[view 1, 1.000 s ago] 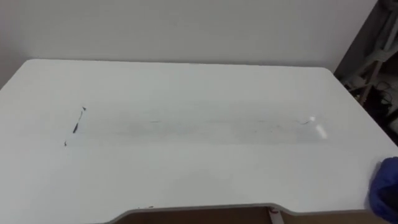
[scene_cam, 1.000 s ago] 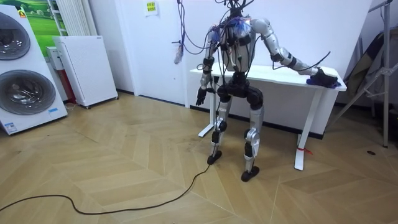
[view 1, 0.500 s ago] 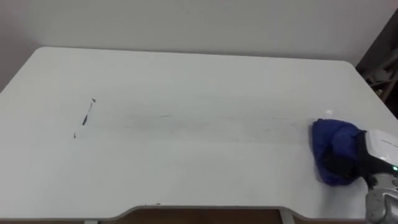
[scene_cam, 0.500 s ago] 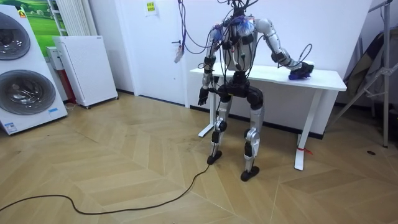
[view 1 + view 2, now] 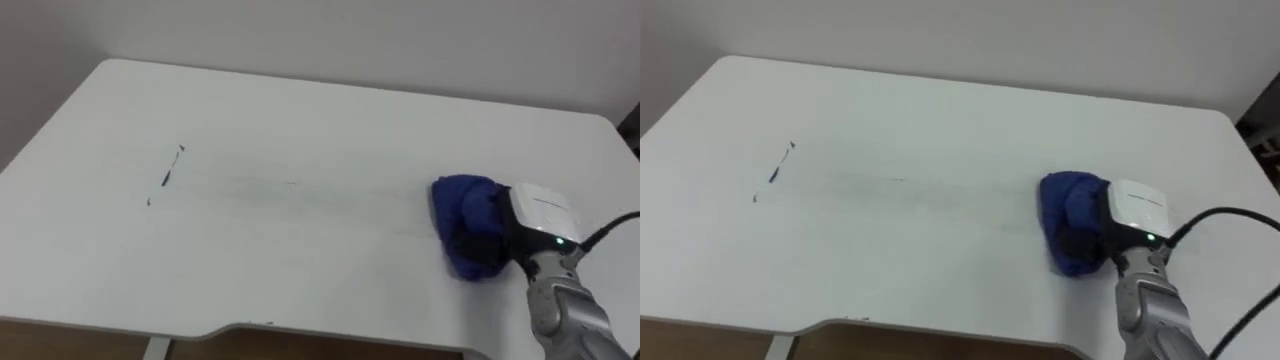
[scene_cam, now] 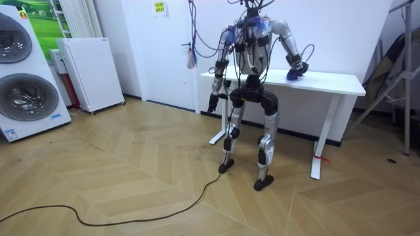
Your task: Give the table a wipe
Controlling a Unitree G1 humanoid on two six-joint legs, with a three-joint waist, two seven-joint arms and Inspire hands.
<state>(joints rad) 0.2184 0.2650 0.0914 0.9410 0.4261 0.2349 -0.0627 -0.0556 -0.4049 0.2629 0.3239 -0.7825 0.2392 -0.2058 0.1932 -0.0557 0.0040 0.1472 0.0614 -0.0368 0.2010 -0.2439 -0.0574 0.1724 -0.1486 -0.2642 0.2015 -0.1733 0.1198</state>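
Right hand (image 5: 520, 232): we see it clenched on the cloth (image 5: 460, 205), down on the table (image 5: 300, 110).
Cloth: blue, bunched, wrapped about that hand's fingers and touching the tabletop.
Marks (image 5: 166, 180): dark, well off to the hand's left.
Left hand (image 6: 211, 103): hangs by the hip; it is fully open.

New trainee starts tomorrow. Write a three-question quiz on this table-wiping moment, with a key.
1. True or false: the dark marks on the table lie to the right of the blue cloth.
2. The right hand is: A. hanging at the robot's side B. at the blue cloth C. on the dark marks
3. Fill in: the left hand hangs at the robot's side, ___ the level of the tabletop.

Key: 1 false; 2 B; 3 below.
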